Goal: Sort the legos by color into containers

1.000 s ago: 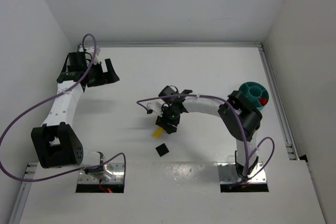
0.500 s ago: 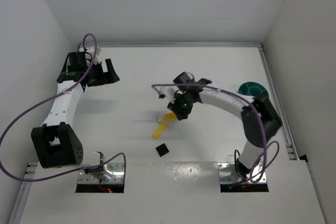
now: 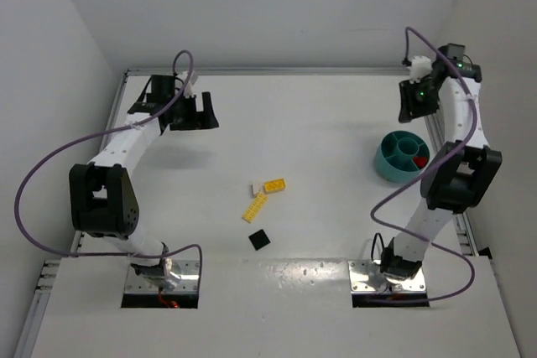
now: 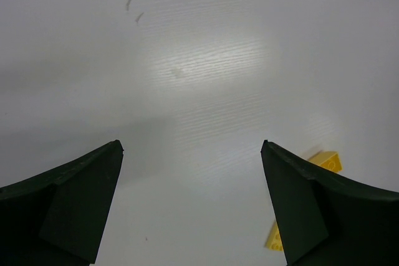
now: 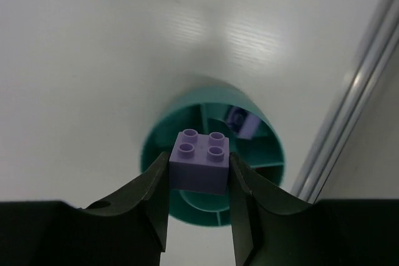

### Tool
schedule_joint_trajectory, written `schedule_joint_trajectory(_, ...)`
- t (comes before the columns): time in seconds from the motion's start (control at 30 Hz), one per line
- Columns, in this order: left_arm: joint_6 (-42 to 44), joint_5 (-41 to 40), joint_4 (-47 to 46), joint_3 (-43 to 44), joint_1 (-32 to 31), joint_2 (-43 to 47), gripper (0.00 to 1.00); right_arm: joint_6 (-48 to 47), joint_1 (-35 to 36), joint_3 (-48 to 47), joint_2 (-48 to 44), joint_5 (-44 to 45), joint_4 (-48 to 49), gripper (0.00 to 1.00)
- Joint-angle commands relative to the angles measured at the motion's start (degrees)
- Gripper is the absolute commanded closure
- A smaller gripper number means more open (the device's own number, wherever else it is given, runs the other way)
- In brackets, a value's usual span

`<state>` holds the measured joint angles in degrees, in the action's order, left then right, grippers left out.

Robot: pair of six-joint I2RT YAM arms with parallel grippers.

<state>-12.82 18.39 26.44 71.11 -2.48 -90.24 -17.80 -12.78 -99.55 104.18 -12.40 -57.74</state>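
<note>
Studded purple brick (image 5: 199, 161) over round teal dish (image 5: 163, 130)

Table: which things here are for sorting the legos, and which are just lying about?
For the job: teal dish, purple brick, red brick, yellow plate, yellow brick, white brick, black square.
Just there: purple cables, metal rail.

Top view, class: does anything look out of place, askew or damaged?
Nothing stands out. The yellow plate, yellow brick, white brick and black square simply lie unsorted on the table; the teal dish sits upright.
</note>
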Motion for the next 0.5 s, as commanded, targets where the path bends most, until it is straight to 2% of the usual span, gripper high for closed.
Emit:
schedule_joint_trajectory(0.0, -1.24, -2.04, -3.67, 4.03, -3.13, -0.72, 0.0, 1.19, -4.79, -5.12, 3.48, -0.6, -11.5, 0.97)
schedule_joint_trajectory(0.47, -2.3, -4.24, -4.9, 4.03, -3.76, -3.28, 0.0, 4.18, -7.62, -1.35, 6.47, 0.1, -8.89, 0.97)
